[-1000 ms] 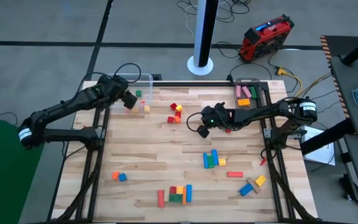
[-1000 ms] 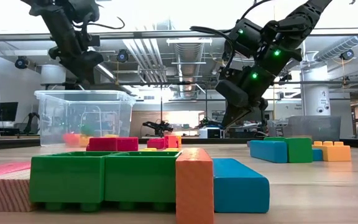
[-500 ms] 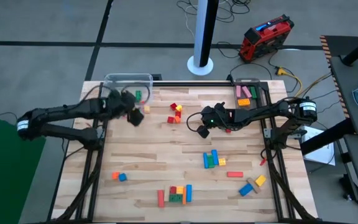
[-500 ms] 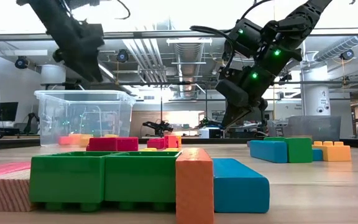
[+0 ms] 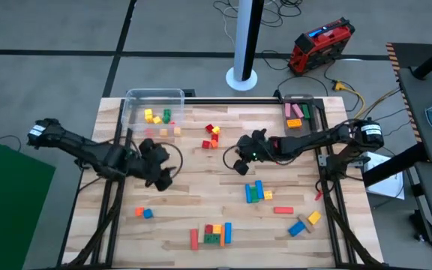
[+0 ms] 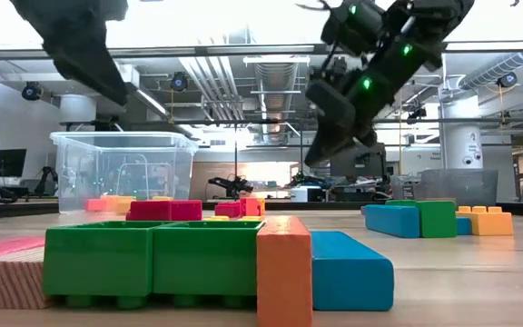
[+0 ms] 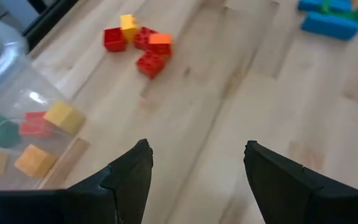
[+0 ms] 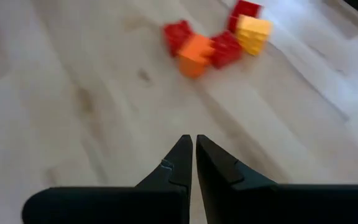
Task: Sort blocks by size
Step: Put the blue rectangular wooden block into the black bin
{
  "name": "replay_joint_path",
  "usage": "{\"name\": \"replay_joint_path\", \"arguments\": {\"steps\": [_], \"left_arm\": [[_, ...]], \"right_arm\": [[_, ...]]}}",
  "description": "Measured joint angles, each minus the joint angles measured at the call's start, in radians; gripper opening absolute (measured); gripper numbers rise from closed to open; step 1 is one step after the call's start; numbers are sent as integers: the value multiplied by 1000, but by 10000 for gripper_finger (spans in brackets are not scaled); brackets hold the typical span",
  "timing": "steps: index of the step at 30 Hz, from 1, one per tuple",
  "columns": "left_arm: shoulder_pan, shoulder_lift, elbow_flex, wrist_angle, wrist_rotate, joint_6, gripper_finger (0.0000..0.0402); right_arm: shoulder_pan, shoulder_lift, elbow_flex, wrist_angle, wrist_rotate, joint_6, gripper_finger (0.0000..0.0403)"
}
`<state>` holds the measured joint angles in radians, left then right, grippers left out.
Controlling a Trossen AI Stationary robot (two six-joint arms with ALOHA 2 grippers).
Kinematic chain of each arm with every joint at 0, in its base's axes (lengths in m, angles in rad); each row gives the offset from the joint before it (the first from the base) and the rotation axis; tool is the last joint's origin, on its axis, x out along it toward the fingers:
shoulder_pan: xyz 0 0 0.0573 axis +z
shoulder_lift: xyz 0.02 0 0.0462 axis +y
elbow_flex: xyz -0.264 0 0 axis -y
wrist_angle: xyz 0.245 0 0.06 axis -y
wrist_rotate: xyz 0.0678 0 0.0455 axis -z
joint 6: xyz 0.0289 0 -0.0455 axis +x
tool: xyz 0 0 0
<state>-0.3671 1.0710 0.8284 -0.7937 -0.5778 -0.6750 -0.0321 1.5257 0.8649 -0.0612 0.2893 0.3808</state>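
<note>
Lying just ahead of the right gripper [image 8: 194,144], jaws clenched empty: red-orange-yellow block cluster [image 8: 216,38]

One camera looks straight down on my whole pale wooden table [image 5: 201,180]; another sits level at its edge; my wrist cameras both see the red-and-yellow cube cluster [image 7: 138,45].

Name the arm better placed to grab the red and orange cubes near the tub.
Left: its gripper is open with the cubes ahead. The right gripper also faces them but is shut.
</note>
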Motion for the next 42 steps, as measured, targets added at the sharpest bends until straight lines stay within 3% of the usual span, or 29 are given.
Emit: {"name": "replay_joint_path", "arguments": {"steps": [11, 19, 25, 30, 35, 42], "left_arm": [[-107, 141, 0, 0, -29, 8, 228], [-175, 201, 0, 2, -100, 8, 228], [-240, 228, 0, 6, -150, -1, 228], [-296, 230, 0, 6, -202, -24, 228], [-342, 230, 0, 6, -226, -42, 228], [-364, 230, 0, 4, -227, -42, 228]], "right_arm": [[260, 7, 112, -59, 81, 210, 13], [355, 97, 357, -440, 155, 502, 13], [362, 200, 501, -703, 31, 685, 13], [361, 286, 547, -819, -54, 765, 13], [362, 363, 550, -829, -134, 832, 13], [372, 395, 558, -834, -133, 879, 13]]}}
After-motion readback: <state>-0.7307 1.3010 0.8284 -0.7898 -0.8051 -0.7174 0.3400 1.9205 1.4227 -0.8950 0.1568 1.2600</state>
